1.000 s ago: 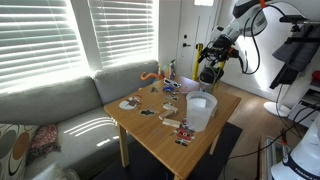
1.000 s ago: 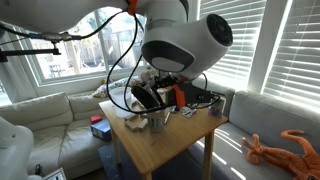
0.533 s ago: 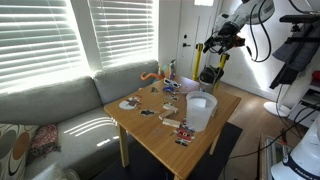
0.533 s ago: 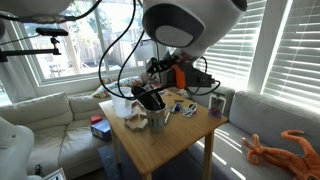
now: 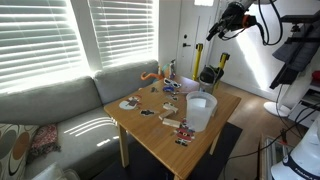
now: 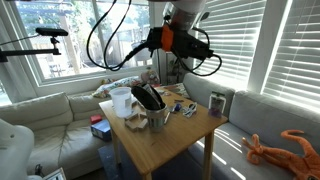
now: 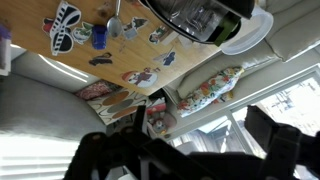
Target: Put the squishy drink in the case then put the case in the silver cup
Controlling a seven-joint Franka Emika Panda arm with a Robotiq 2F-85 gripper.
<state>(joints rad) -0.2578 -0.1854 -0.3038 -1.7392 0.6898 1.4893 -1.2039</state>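
The arm point(image 5: 238, 14) hangs high above the bench, and its end effector point(image 7: 195, 152) is spread wide and empty, well clear of everything. Any descent from there is long, so I judge the main risk to be a skewed approach. The white tub point(image 6: 122, 101) stands just beside the silver cup point(image 6: 158, 122), at about its 10 o'clock in an exterior view. A finger could catch the tub's rim and shove both. The cup looks small and light. A dark case point(image 6: 148, 97) seems to stick out of its top, tilted, so a nudge might tip cup and case over together. Whether the squishy drink is inside the case I cannot tell.

The room is a bright living space. A pale sofa point(image 5: 60, 110) sits at the bench's 9 o'clock, with slatted blinds point(image 5: 40, 45) behind it. The wooden bench point(image 5: 160, 142) carries stickers point(image 7: 65, 22) and small clutter. A small clear container point(image 6: 217, 103) stands near the silver cup's 3 o'clock, well apart from it.
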